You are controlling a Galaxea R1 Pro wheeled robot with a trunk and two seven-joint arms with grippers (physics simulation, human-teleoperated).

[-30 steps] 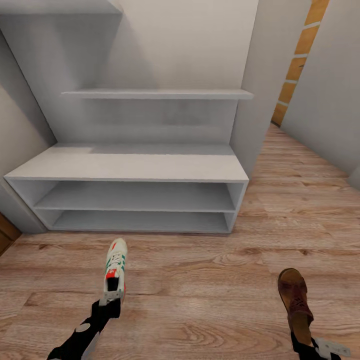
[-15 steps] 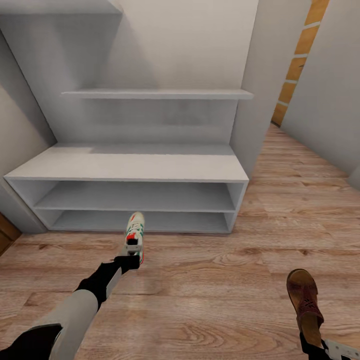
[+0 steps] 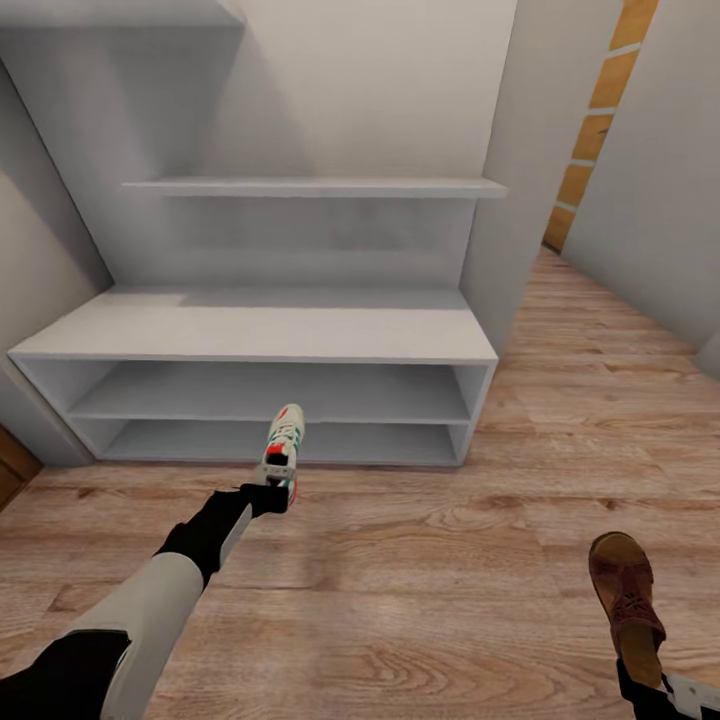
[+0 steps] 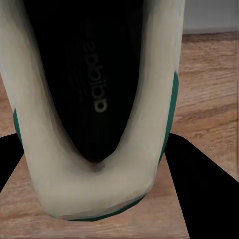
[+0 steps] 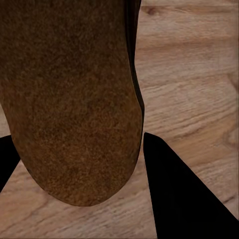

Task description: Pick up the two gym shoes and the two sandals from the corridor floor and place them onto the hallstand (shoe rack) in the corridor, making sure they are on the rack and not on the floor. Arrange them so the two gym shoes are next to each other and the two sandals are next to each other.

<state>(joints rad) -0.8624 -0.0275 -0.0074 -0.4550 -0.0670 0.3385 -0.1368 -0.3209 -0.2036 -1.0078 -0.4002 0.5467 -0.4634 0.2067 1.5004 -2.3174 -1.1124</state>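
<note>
Shoe moving up to the rack

My left gripper [image 3: 268, 492] holds the sneaker [image 3: 283, 445], now nearer the rack [image 3: 250, 335]; right gripper [image 3: 650, 682] holds the sandal [image 3: 624, 595].

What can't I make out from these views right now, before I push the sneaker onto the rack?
- Left gripper: head view, its fingertips hide behind the gym shoe's heel; left wrist view, the shoe covers the grip.
- Right gripper: cut off by the head view's bottom edge; the sandal's footbed blocks the right wrist view.
- Hallstand: the back of its lower shelves lies in shadow.
- Shoe's toe versus bottom shelf edge: the head view cannot settle any gap.
</note>
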